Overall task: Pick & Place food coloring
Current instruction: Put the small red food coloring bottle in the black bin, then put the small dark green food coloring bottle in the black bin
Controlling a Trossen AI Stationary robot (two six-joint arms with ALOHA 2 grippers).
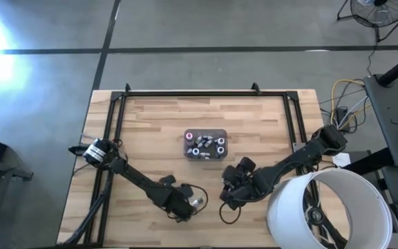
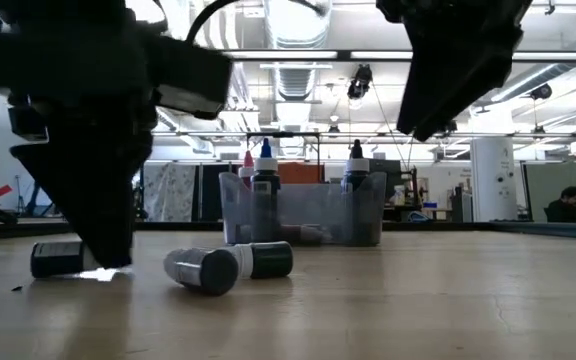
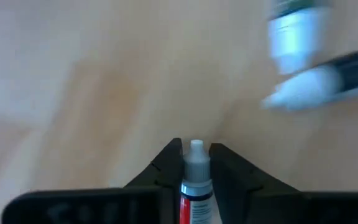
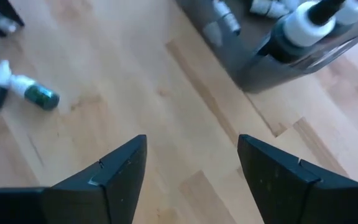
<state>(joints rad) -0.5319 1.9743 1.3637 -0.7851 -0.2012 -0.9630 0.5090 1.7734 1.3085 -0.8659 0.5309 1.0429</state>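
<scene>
1. A light wooden table (image 1: 157,131) with plank seams, edged by a black frame (image 1: 185,92)
2. A small grey tray (image 1: 205,155) sits near the table's middle, holding several food coloring bottles (image 1: 204,146), some upright, some lying
3. Two loose bottles (image 2: 228,265) lie on their sides on the bare wood nearer the front edge, touching
4. Another dark bottle (image 2: 56,259) lies flat, apart from that pair

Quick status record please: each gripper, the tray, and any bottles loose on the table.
left gripper: low over the near table, shut on a bottle, white tip pointing forward
right gripper: open, empty, above bare wood near the tray
tray: table centre, holds several bottles, some upright
loose bottles: two lying on the table near the left gripper
table: wood
</scene>
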